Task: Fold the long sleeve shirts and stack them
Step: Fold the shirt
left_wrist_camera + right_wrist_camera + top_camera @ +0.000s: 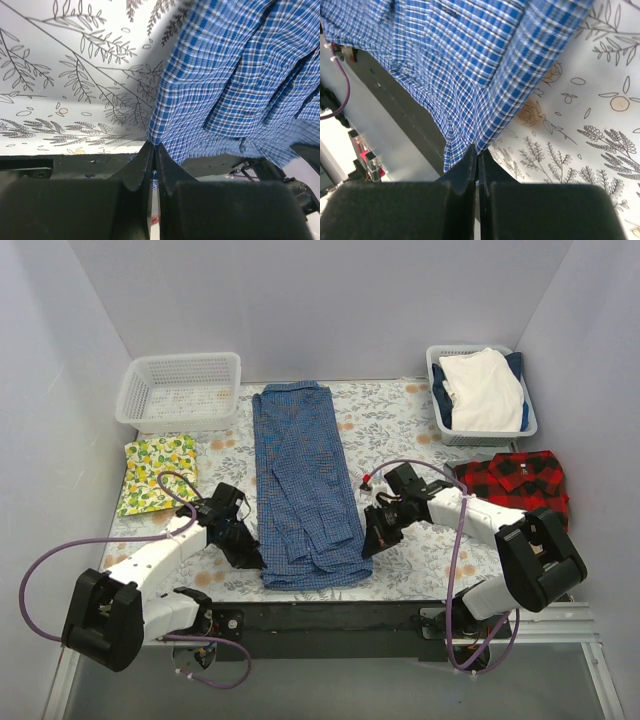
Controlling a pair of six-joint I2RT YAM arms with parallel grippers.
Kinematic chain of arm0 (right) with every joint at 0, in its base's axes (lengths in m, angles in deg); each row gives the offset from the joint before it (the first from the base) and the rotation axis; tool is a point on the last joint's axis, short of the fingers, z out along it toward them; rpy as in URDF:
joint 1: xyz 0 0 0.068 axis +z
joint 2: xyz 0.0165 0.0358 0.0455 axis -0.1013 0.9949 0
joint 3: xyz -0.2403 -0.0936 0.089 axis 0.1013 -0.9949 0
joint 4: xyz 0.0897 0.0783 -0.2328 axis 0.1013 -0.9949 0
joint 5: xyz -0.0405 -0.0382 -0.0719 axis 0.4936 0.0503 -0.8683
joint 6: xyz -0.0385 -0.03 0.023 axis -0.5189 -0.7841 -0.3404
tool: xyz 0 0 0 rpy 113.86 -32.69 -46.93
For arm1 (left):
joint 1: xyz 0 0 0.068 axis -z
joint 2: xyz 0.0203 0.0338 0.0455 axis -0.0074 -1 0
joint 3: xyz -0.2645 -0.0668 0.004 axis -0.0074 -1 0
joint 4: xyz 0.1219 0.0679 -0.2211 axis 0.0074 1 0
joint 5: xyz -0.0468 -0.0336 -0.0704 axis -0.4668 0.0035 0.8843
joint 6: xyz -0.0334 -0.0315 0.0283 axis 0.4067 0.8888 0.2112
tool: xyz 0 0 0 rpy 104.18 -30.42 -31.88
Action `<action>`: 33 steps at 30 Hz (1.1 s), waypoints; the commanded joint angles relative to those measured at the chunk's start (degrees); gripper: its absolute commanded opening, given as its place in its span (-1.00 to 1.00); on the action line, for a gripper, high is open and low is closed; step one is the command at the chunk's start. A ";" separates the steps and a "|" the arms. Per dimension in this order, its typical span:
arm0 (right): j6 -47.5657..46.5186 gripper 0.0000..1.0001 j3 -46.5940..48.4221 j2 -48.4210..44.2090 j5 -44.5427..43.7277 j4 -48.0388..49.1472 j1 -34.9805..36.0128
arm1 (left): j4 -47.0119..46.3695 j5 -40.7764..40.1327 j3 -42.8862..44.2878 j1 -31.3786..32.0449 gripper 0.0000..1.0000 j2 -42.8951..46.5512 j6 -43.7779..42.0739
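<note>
The blue checked shirt lies in a long folded strip down the middle of the table. My left gripper is shut on its near left corner, and the pinched blue checked shirt bunches up at the left gripper tips. My right gripper is shut on the near right corner; the blue checked shirt rises from the right gripper tips. The red-and-black plaid shirt lies folded at the right edge.
An empty white basket stands at the back left. A white basket at the back right holds a white garment. A lemon-print cloth lies at the left. The table's black front edge runs just below the shirt.
</note>
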 commanded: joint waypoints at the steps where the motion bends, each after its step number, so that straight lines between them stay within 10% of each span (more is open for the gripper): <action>1: -1.54 -0.97 7.03 0.05 1.21 -2.19 -0.06 | 1.96 -3.77 6.97 0.13 -1.00 -2.85 -0.59; 33: 7.60 -0.94 59.68 40.39 -3.97 1.24 -10.78 | -11.05 -8.62 57.70 -16.13 -0.93 -49.32 -15.88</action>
